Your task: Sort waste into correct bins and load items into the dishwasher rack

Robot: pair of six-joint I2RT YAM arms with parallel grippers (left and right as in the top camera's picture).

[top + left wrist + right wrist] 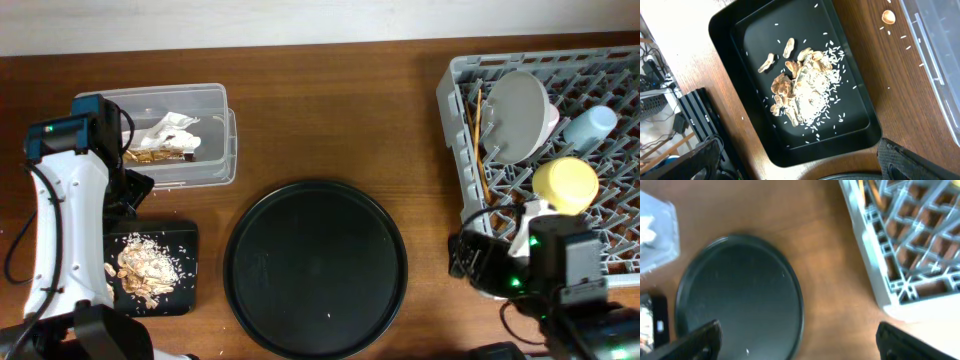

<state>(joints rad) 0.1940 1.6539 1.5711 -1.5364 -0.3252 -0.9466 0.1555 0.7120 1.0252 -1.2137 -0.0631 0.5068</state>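
The crumpled white-and-gold wrapper [168, 136] lies in the clear tub [215, 100]. Brown and beige food scraps with rice [146, 266] lie in the shallow black tray [188, 240]; they also show in the left wrist view [800, 90]. The dishwasher rack [452, 120] holds the grey plate [515, 115], a pinkish cup edge [551, 118] behind it, the light-blue cup [590, 125], the yellow bowl [565, 183] and the chopsticks [478, 135]. My left gripper [807, 167] is open and empty above the black tray's edge. My right gripper [800, 340] is open and empty between the rack and the round tray.
A large round black tray [315, 268] lies at the centre front and also shows in the right wrist view [740, 295]. One loose scrap [888, 17] and a few rice grains lie on the table between the black tray and the tub. The rack's corner [890, 300] is close to my right gripper.
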